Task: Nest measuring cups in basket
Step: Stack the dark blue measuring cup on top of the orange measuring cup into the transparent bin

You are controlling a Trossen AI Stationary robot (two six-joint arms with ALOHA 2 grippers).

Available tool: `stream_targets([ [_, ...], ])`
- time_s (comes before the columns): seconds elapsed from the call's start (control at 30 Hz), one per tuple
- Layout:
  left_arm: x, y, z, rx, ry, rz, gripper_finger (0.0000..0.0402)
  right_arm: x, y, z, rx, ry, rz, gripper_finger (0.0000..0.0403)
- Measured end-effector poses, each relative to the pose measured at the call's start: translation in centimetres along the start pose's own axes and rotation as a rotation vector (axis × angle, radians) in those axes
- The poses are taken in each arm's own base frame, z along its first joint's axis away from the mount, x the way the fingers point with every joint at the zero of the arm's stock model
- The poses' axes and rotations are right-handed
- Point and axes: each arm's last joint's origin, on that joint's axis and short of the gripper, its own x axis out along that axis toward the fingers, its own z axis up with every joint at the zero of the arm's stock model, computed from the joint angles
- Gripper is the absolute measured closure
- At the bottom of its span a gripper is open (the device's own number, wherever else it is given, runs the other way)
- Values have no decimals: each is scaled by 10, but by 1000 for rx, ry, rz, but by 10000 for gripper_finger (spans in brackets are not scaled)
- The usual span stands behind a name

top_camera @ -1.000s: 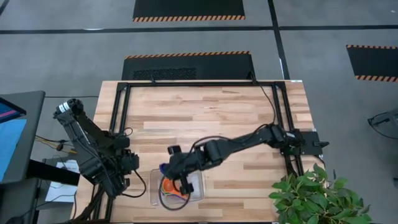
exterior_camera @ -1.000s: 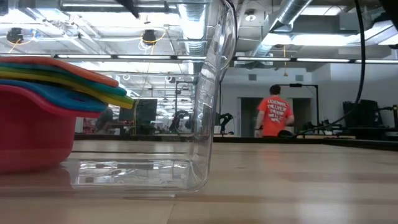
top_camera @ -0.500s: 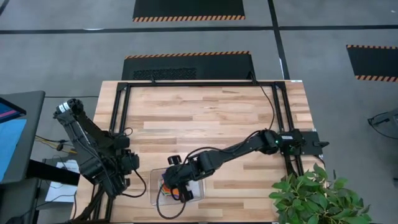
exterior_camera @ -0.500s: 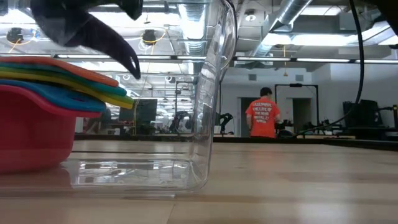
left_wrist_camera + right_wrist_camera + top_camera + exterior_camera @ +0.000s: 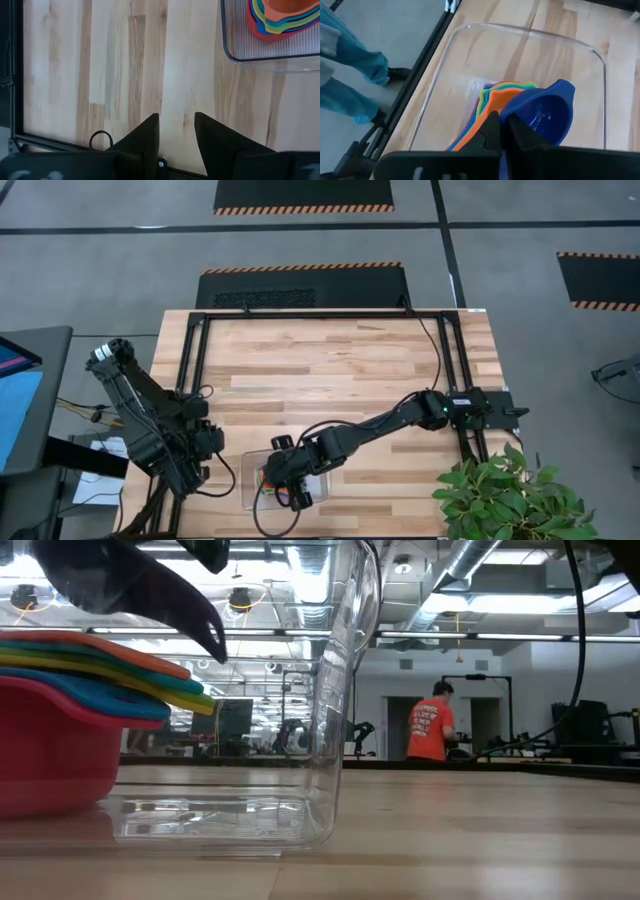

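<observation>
The clear basket point(image 5: 248, 480) sits at the table's near edge; its rim point(image 5: 530, 32) and wall point(image 5: 345, 690) also show. Inside it stand nested measuring cups point(image 5: 487, 112) with orange on top and red at the bottom point(image 5: 60, 740). My right gripper point(image 5: 504, 137) is over the basket point(image 5: 285, 480), shut on the dark blue measuring cup point(image 5: 540, 112) just above the stack. My left gripper point(image 5: 176, 132) waits open over bare wood to the basket's left point(image 5: 200, 450); its view catches the basket's corner point(image 5: 250, 55). My right gripper pinches the dark blue measuring cup by its handle end point(image 5: 512, 120) between the two fingers, which slant down from the table's right side. The bowl sticks out beyond the fingertips, open side up, lifted over the orange cup; whether it touches the stack I cannot tell.
A black frame point(image 5: 200, 380) edges the tabletop. A potted plant point(image 5: 510, 495) fills the near right corner. A person's legs point(image 5: 345, 75) stand beside the table's near edge, and a person in an orange shirt point(image 5: 430, 730) is far off in the room.
My right gripper has moved toward the table's near edge and down into the basket, carrying the dark blue cup over the stack. The dark blue cup has come into the low view above the stacked cups. The person in the room has walked about.
</observation>
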Motion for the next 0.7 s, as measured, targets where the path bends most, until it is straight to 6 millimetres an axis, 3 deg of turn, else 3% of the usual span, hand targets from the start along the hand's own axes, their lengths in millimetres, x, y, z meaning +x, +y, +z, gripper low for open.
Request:
stream_targets([
  [0.7, 0, 0, 0, -28, -1, 1, 286, 0, 3, 4, 91, -39, 33, 360],
])
